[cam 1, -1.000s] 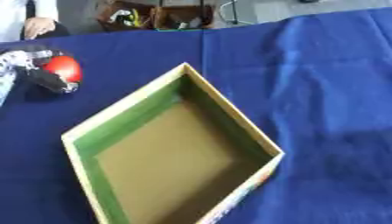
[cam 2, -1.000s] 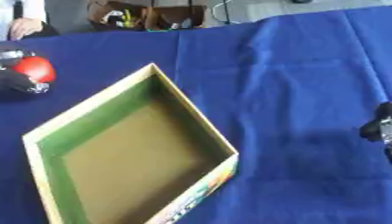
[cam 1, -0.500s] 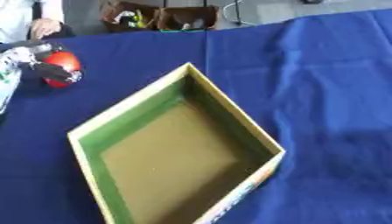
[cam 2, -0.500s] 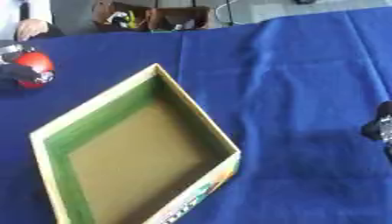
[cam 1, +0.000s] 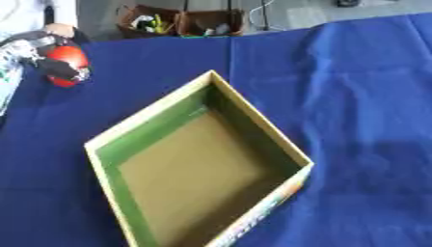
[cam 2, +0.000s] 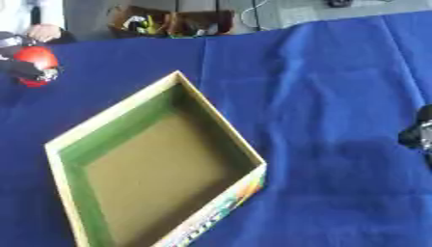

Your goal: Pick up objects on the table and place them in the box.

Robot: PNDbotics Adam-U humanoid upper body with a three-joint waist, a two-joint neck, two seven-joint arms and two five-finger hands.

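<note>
L hand [cam 1: 38,50] fingers curled round red ball [cam 1: 67,60]; box [cam 1: 253,123] sits down-right of it, swing that way.

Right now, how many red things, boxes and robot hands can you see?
Red things: 1, a red ball held in the left robot hand
Boxes: 1, an open, empty box
Robot hands: 2, counting the right robot hand
Total: 4

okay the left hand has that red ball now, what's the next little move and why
Probably carry the red ball rightward toward the box. The left hand has it curled in at the table's far left, outside the box, whose inside shows nothing yet.
</note>
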